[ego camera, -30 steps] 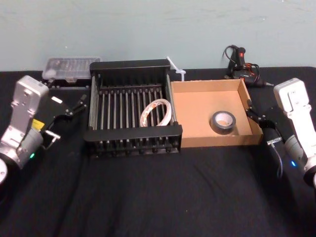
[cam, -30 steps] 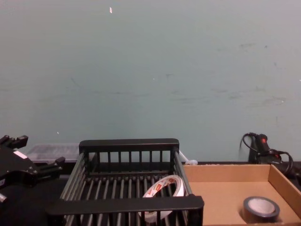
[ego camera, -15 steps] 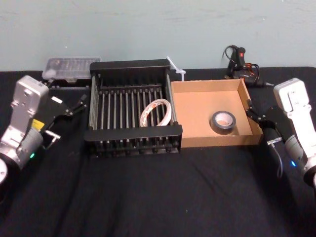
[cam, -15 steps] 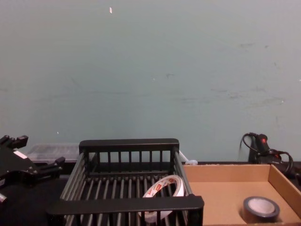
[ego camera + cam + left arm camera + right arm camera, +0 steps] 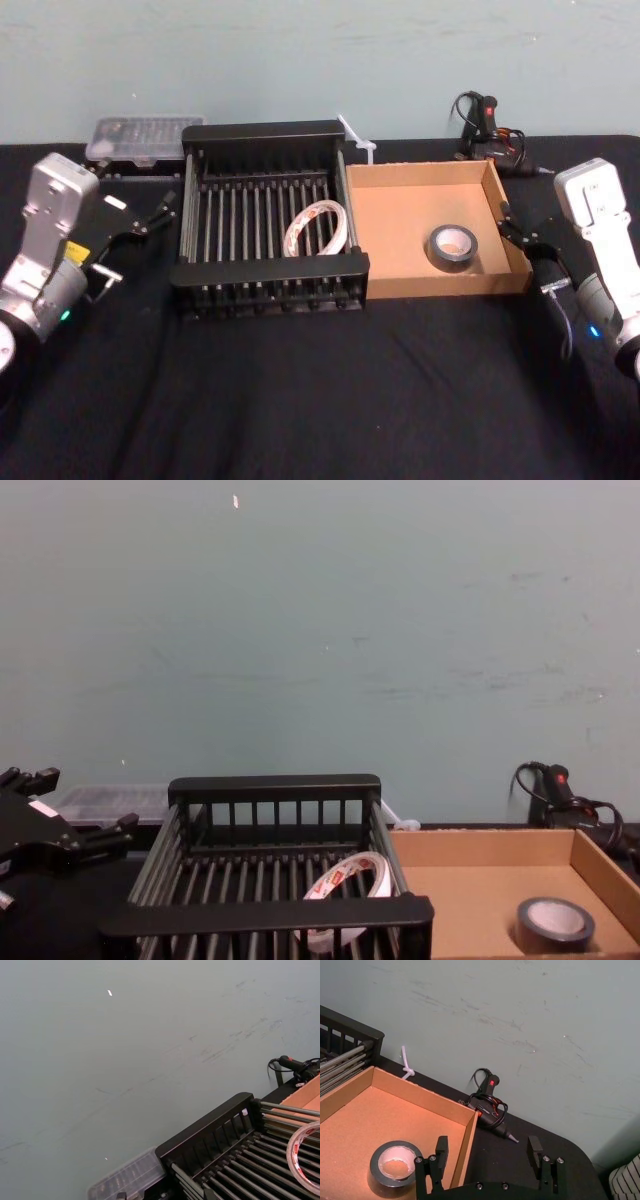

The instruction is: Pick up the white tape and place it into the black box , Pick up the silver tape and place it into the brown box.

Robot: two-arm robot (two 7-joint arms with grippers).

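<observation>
Grippers: left gripper point(image 5: 140, 222) fingers apart, at 9 o'clock of the black box point(image 5: 268, 269); right gripper point(image 5: 520, 232) fingers apart, at 3 o'clock of the brown box point(image 5: 405, 222) | white tape point(image 5: 316, 228) leans inside black box | silver tape point(image 5: 453, 247) flat in brown box, nearer right gripper, box wall between | both look placed; nothing left to fetch | glue gun point(image 5: 487, 128) at 12 o'clock, clear case point(image 5: 140, 135) behind left.

We see a table point(image 5: 300, 400) draped in black cloth filling the lower frame. Directly on it, left of centre, sits the black box point(image 5: 268, 275), and touching its right side the brown box point(image 5: 430, 285). At upper left lies a clear plastic case point(image 5: 140, 135); at upper right, a glue gun point(image 5: 490, 130) with its cord. A white cable tie point(image 5: 357, 138) rests behind the boxes.
</observation>
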